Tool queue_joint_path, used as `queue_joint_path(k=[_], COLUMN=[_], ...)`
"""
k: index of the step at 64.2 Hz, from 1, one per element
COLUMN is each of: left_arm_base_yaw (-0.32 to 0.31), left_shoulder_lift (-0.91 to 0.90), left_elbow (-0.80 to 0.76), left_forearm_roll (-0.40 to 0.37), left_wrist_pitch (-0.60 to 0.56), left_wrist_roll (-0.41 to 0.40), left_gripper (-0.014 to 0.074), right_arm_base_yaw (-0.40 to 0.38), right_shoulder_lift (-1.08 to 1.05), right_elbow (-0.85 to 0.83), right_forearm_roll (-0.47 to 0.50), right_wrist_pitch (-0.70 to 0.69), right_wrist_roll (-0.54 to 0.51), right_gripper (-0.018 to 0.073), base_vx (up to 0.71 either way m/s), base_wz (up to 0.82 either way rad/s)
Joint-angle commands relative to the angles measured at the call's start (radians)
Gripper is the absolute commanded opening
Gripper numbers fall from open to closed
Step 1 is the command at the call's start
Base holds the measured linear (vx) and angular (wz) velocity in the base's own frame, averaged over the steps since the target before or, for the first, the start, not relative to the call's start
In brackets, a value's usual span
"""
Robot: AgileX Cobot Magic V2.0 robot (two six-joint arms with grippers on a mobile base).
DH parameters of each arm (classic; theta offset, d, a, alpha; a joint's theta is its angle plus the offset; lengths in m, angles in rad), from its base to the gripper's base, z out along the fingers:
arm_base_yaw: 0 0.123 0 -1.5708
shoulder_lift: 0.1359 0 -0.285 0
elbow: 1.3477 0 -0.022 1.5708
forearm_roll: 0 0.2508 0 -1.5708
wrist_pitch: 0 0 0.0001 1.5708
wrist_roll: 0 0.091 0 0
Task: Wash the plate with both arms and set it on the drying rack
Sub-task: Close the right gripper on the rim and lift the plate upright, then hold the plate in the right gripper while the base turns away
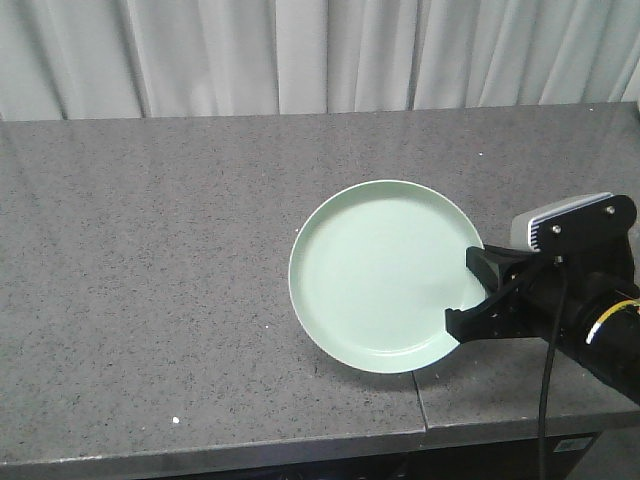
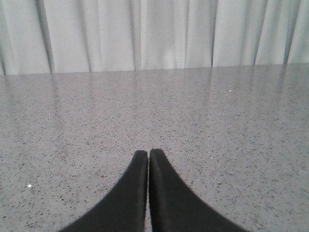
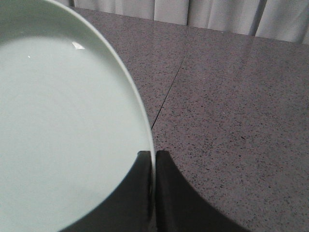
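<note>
While the right end effector [image 3: 152,155] clamps only the rim of the glossy plate [image 1: 375,270], lifting could swing it. It might slip free.

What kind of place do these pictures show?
Likely a kitchen-style counter, perhaps a staged one: a long speckled grey stone worktop, a pale green plate, and white curtains hanging behind.

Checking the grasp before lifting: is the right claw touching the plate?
Touching. The right wrist view shows the right claw closed on the rim of the plate, with no visible gap.
</note>
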Motion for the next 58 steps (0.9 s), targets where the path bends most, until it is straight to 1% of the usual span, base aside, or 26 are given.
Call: queue_joint_path(k=[1, 26, 58], left_arm_base_yaw=[0.0, 0.0, 0.0], left_shoulder_lift=[-0.016, -0.016, -0.016], left_elbow=[0.016, 0.016, 0.016], left_forearm_roll=[0.0, 0.0, 0.0], left_wrist_pitch=[-0.073, -0.073, -0.073], left_wrist_roll=[-0.011, -0.011, -0.011], left_gripper=[-0.0002, -0.0002, -0.0002], right_arm_base_yaw=[-0.003, -0.003, -0.003], right_shoulder_lift=[-0.023, -0.023, -0.023], right_elbow=[-0.028, -0.028, -0.028], right_forearm_roll=[-0.008, -0.008, -0.008], right_wrist_pitch=[-0.082, -0.082, -0.082], right_wrist_roll=[-0.003, -0.003, -0.003], right_gripper=[-0.0005, -0.0005, -0.0005], base_vx=[0.0, -0.01, -0.05], base_wz=[0.0, 0.05, 0.21])
